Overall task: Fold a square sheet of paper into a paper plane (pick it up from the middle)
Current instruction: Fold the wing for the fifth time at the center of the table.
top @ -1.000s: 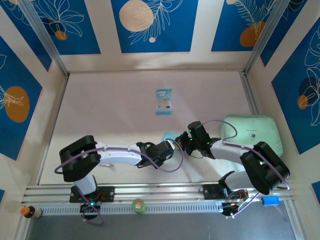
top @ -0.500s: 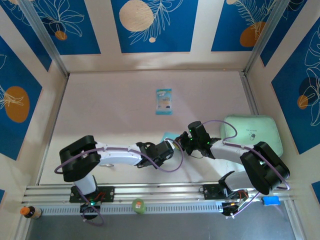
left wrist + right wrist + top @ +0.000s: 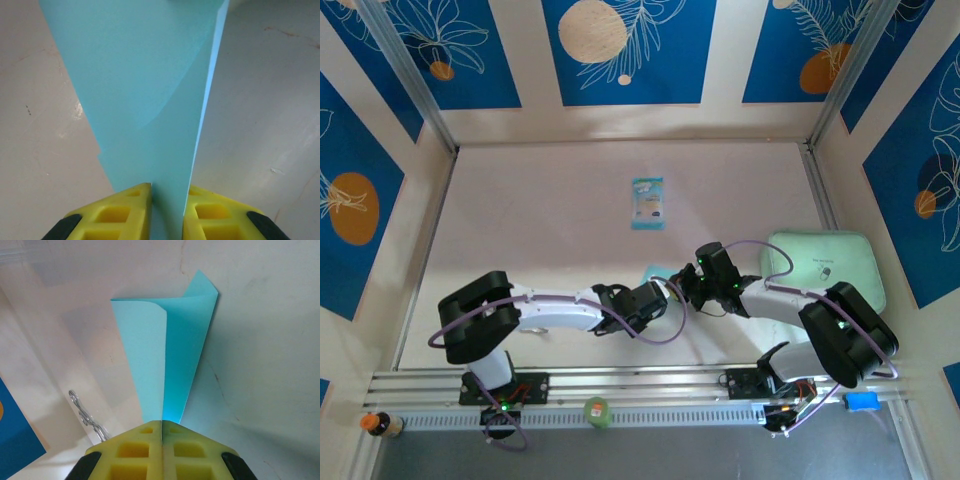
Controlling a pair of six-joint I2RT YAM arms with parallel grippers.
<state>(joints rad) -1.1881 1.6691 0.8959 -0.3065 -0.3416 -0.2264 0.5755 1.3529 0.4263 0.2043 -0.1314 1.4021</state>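
surface point(image 3: 540, 210): pale, matte, walled on three sides, faint scuffs and small dark specks close up | teal-and-white packet point(image 3: 647, 203): lying flat, mid-width toward the far side, well apart from the pad | pale green pad point(image 3: 825, 265): rounded, lying flat at the right edge, nearer side

arms: two, the left arm point(image 3: 555, 311) and the right arm point(image 3: 790, 299), based side by side at the near edge
grippers: two, the left gripper point(image 3: 168, 192) and the right gripper point(image 3: 161, 423)
yellow finger pads point(image 3: 125, 212): four, two on each gripper
square sheet of paper point(image 3: 657, 271): one, light blue, near the middle
printed packet point(image 3: 647, 203): one, teal and white, farther back
green pad point(image 3: 830, 258): one, pale, at the right
round green object point(image 3: 596, 411): one, on the near rail
small bottle point(image 3: 382, 425): one, near left corner
blue object point(image 3: 861, 401): one, near right corner
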